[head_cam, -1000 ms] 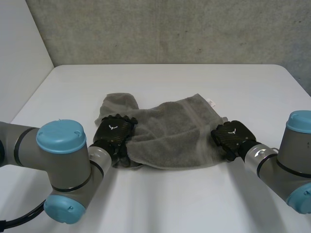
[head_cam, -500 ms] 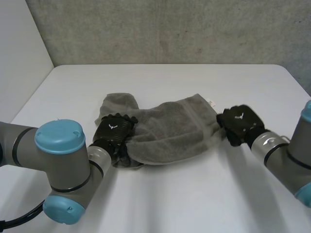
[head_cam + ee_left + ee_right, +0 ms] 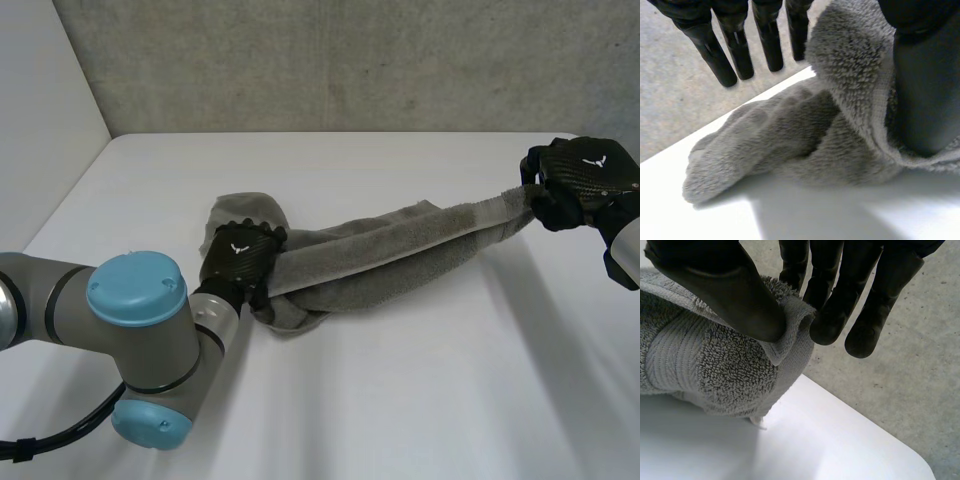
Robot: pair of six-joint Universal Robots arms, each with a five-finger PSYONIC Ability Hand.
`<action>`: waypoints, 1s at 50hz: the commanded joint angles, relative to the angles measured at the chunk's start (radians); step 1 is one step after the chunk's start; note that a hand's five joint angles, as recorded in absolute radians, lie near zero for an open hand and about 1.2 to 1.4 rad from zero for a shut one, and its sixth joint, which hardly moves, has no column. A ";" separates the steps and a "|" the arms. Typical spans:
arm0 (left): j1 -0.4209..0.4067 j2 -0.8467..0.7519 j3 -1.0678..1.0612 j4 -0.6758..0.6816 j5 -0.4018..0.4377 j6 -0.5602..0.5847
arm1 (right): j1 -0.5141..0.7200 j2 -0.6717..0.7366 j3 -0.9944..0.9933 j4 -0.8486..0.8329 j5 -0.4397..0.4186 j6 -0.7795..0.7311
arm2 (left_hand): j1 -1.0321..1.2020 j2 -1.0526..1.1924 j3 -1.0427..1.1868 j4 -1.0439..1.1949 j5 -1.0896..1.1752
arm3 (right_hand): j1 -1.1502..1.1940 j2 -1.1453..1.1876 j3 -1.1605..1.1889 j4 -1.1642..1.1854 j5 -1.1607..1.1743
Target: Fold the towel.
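The grey towel (image 3: 390, 250) is pulled out into a long bunched band across the white table (image 3: 400, 400). My left hand (image 3: 240, 262) rests on its left end, where a loose lump of cloth lies beside it. In the left wrist view the fingers (image 3: 740, 50) stand straight above the towel (image 3: 805, 135), and cloth lies folded against the thumb (image 3: 925, 90). My right hand (image 3: 580, 180) holds the towel's right end lifted off the table near the far right corner. Its thumb (image 3: 735, 295) and fingers (image 3: 830, 300) pinch a corner of the towel (image 3: 715, 365).
A grey wall (image 3: 350, 60) runs behind the table's far edge and a white panel (image 3: 40, 100) stands at the left. My left arm's blue-capped elbow (image 3: 140, 290) sits near the front left. Bare table lies in front of the towel.
My right hand has closed on the towel's right corner and lifted it up and a little to the right, stretching the flat towel into a band. My left hand stayed on the left end.
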State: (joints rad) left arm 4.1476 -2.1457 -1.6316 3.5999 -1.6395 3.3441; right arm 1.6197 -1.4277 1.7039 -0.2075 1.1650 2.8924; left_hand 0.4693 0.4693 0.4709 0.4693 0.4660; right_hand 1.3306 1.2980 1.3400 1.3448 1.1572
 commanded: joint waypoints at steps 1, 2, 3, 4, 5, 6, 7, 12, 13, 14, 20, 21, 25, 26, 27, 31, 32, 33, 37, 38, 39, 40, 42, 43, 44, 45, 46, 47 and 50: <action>0.009 0.041 0.007 0.008 -0.094 0.093 | 0.008 -0.054 -0.021 0.000 0.005 -0.002 | 0.749 0.749 0.747 0.749 0.578 | 0.066 0.098 0.056 0.051 0.065; 0.009 0.041 0.007 0.008 -0.094 0.094 | 0.008 -0.054 -0.021 0.000 0.005 -0.002 | 0.751 0.751 0.750 0.751 0.580 | 0.066 0.098 0.056 0.051 0.065; 0.009 0.070 0.010 0.008 -0.094 0.097 | 0.009 -0.068 -0.030 0.002 0.008 -0.001 | 0.818 0.818 0.816 0.818 0.647 | 0.066 0.098 0.056 0.051 0.065; 0.009 0.105 0.018 0.006 -0.094 0.100 | 0.011 -0.079 -0.047 0.008 0.011 0.001 | 0.880 0.880 0.878 0.880 0.709 | 0.066 0.098 0.056 0.051 0.065; 0.009 0.105 0.018 0.006 -0.094 0.100 | 0.011 -0.079 -0.047 0.008 0.012 0.001 | 0.880 0.880 0.879 0.880 0.709 | 0.066 0.098 0.056 0.051 0.065; 0.009 0.145 0.033 0.002 -0.095 0.103 | 0.012 -0.094 -0.070 0.022 0.015 0.001 | 0.926 0.926 0.925 0.926 0.755 | 0.066 0.098 0.056 0.051 0.065; 0.009 0.180 0.053 -0.003 -0.095 0.101 | 0.011 -0.114 -0.101 0.045 0.016 0.002 | 0.927 0.927 0.925 0.927 0.756 | 0.066 0.098 0.056 0.051 0.065; 0.014 0.301 0.140 -0.038 -0.091 0.103 | 0.005 -0.166 -0.240 0.134 0.012 0.014 | 0.927 0.927 0.925 0.927 0.756 | 0.066 0.098 0.056 0.051 0.065; 0.022 0.338 0.174 -0.065 -0.086 0.103 | 0.005 -0.168 -0.294 0.166 0.010 0.014 | 0.927 0.927 0.925 0.927 0.756 | 0.066 0.098 0.056 0.051 0.065; 0.022 0.339 0.174 -0.066 -0.086 0.103 | 0.005 -0.168 -0.294 0.166 0.010 0.014 | 0.927 0.927 0.925 0.927 0.756 | 0.066 0.098 0.056 0.051 0.065; 0.098 0.406 0.321 -0.179 0.027 0.100 | -0.004 -0.136 -0.499 0.310 -0.010 0.008 | 0.890 0.890 0.888 0.890 0.718 | 0.066 0.098 0.056 0.051 0.065; 0.098 0.406 0.322 -0.179 0.027 0.100 | -0.004 -0.135 -0.500 0.310 -0.010 0.008 | 0.889 0.889 0.888 0.889 0.718 | 0.066 0.098 0.056 0.051 0.065; 0.108 0.318 0.325 -0.231 0.078 0.107 | 0.011 -0.004 -0.550 0.391 -0.027 -0.057 | 0.722 0.722 0.720 0.722 0.551 | 0.066 0.098 0.056 0.051 0.065; 0.108 0.317 0.325 -0.231 0.078 0.107 | 0.011 -0.003 -0.550 0.392 -0.027 -0.058 | 0.722 0.722 0.720 0.722 0.551 | 0.066 0.098 0.056 0.051 0.065; 0.111 0.270 0.323 -0.242 0.078 0.121 | 0.023 0.028 -0.555 0.410 -0.025 -0.090 | 0.713 0.713 0.712 0.713 0.542 | 0.066 0.098 0.056 0.051 0.065; 0.112 0.179 0.328 -0.260 0.079 0.184 | 0.063 0.113 -0.564 0.431 -0.013 -0.150 | 0.701 0.701 0.700 0.701 0.530 | 0.066 0.098 0.056 0.051 0.065; 0.112 0.135 0.335 -0.267 0.079 0.230 | 0.078 0.157 -0.578 0.436 -0.008 -0.174 | 0.669 0.669 0.668 0.669 0.498 | 0.066 0.098 0.056 0.051 0.065; 0.115 0.091 0.346 -0.264 0.079 0.283 | 0.092 0.202 -0.595 0.436 0.004 -0.192 | 0.640 0.640 0.638 0.640 0.469 | 0.066 0.098 0.056 0.051 0.065; 0.132 0.012 0.389 -0.256 0.079 0.388 | 0.123 0.285 -0.645 0.433 0.045 -0.214 | 0.622 0.622 0.620 0.622 0.451 | 0.066 0.098 0.056 0.051 0.065; 0.138 -0.020 0.430 -0.251 0.079 0.423 | 0.143 0.323 -0.689 0.427 0.070 -0.222 | 0.622 0.622 0.620 0.622 0.451 | 0.066 0.098 0.056 0.051 0.065; 0.141 -0.045 0.484 -0.247 0.079 0.448 | 0.163 0.360 -0.743 0.424 0.093 -0.229 | 0.631 0.631 0.629 0.631 0.460 | 0.066 0.098 0.056 0.051 0.065; 0.141 -0.045 0.484 -0.247 0.079 0.448 | 0.163 0.360 -0.744 0.424 0.093 -0.229 | 0.631 0.631 0.629 0.631 0.460 | 0.066 0.098 0.056 0.051 0.065; 0.146 -0.060 0.603 -0.216 0.073 0.453 | 0.184 0.401 -0.844 0.372 0.128 -0.240 | 0.663 0.663 0.661 0.663 0.492 | 0.066 0.098 0.056 0.051 0.065; 0.146 -0.060 0.604 -0.216 0.073 0.452 | 0.184 0.401 -0.845 0.372 0.128 -0.240 | 0.663 0.663 0.662 0.663 0.492 | 0.066 0.098 0.056 0.051 0.065; 0.155 -0.056 0.658 -0.183 0.072 0.436 | 0.189 0.401 -0.874 0.297 0.145 -0.236 | 0.698 0.698 0.696 0.698 0.527 | 0.066 0.098 0.056 0.051 0.065; 0.155 -0.056 0.659 -0.182 0.072 0.436 | 0.189 0.401 -0.874 0.296 0.145 -0.236 | 0.698 0.698 0.697 0.698 0.527 | 0.066 0.098 0.056 0.051 0.065; 0.166 -0.046 0.700 -0.134 0.069 0.398 | 0.193 0.394 -0.874 0.183 0.160 -0.226 | 0.707 0.707 0.705 0.707 0.536 | 0.066 0.098 0.056 0.051 0.065; 0.170 -0.021 0.729 -0.068 0.064 0.336 | 0.195 0.374 -0.847 0.042 0.177 -0.213 | 0.707 0.707 0.706 0.707 0.536 | 0.066 0.098 0.056 0.051 0.065; 0.186 0.065 0.734 0.049 0.055 0.199 | 0.190 0.287 -0.746 -0.219 0.238 -0.168 | 0.713 0.713 0.711 0.713 0.542 | 0.066 0.098 0.056 0.051 0.065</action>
State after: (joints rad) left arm 4.3038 -2.2016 -0.9959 3.4264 -1.5680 3.7712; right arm 1.8076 -1.0325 0.8623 0.0603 1.3076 2.6588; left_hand 1.3126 1.3140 1.3094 1.3143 1.2851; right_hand 1.3320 1.2976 1.3488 1.3461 1.1572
